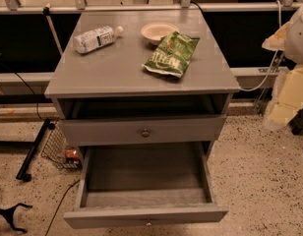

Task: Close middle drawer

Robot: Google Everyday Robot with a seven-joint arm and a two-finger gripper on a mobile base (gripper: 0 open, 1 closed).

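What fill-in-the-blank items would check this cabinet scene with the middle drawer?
1. The middle drawer stands ____.
2. The water bottle lies on its ____ on the tabletop.
3. The dish beside the green bag is a ____.
4. The end effector is at the view's ____ edge, apart from the middle drawer.
Missing words: closed; side; bowl; right.

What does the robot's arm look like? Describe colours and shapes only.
Only part shows at the right edge: the gripper looks pale cream-yellow and blocky, with a rounded whitish arm segment above it. No markings can be made out.
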